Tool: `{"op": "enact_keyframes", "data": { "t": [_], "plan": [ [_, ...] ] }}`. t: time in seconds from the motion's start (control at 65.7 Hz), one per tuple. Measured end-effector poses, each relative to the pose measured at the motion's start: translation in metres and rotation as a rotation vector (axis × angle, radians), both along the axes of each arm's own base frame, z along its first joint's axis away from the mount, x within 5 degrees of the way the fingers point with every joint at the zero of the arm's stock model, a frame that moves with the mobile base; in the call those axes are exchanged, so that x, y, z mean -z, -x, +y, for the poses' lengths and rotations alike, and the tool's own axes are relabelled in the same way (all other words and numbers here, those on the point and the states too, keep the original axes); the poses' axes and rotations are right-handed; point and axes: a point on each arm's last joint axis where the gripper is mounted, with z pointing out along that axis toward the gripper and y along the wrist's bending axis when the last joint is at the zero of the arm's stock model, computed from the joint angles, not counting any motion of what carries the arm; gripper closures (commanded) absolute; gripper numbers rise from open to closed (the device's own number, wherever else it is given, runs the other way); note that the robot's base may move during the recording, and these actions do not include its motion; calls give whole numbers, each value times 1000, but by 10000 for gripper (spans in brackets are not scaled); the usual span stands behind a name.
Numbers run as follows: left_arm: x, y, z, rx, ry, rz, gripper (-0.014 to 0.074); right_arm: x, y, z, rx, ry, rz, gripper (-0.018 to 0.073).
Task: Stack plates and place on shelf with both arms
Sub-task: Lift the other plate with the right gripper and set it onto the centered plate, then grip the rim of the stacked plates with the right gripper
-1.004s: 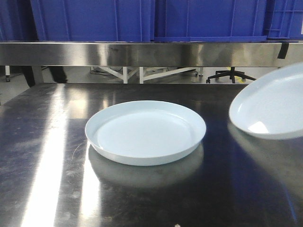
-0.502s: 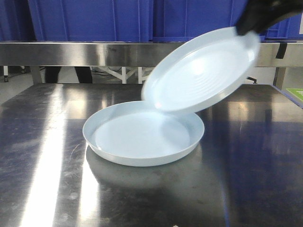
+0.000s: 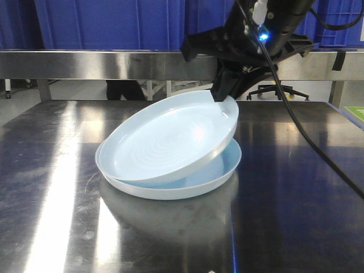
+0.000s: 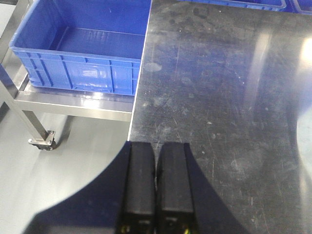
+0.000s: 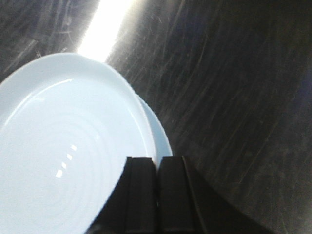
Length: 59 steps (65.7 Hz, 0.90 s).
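Observation:
One pale bluish-white plate [image 3: 193, 183] lies flat on the steel table. The second plate [image 3: 165, 139] leans on it, its near-left rim resting in the lower one and its far-right rim raised. My right gripper [image 3: 223, 100] is shut on that raised rim. In the right wrist view both black fingers [image 5: 141, 192] pinch the upper plate [image 5: 63, 146], with a strip of the lower plate [image 5: 160, 134] showing beside it. My left gripper [image 4: 156, 146] is shut on nothing, hanging over the table's left edge, far from the plates.
A steel shelf [image 3: 114, 63] runs behind the table with blue crates [image 3: 114, 23] on it. The right arm's cable [image 3: 307, 136] hangs over the table's right side. A blue crate [image 4: 83, 53] sits on a low rack left of the table [image 4: 219, 97].
The right arm has swung the tilted plate in from the right and lowered it. Its near rim now rests on the lower plate, which has shifted slightly.

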Motion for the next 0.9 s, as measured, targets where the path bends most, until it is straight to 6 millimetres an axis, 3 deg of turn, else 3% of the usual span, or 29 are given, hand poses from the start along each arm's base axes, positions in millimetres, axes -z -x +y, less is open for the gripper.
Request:
{"op": "enact_keyframes", "data": {
  "t": [0.03,0.091,0.441,0.517,0.67,0.73,0.898],
  "plan": [
    [0,0,0,0,0,0,514,4,-1,0,1,10,17,144],
    [0,0,0,0,0,0,514,10,-1,1,2,24,41,75],
    [0,0,0,0,0,0,514,50,-8,4,7,106,182,78],
    [0,0,0,0,0,0,514,54,-9,4,9,108,193,136],
    [0,0,0,0,0,0,514,54,-10,5,8,99,183,526],
    [0,0,0,0,0,-2,514,50,-12,7,13,77,158,478],
    [0,0,0,0,0,-2,514,25,-9,4,2,44,63,503]
  ]
}}
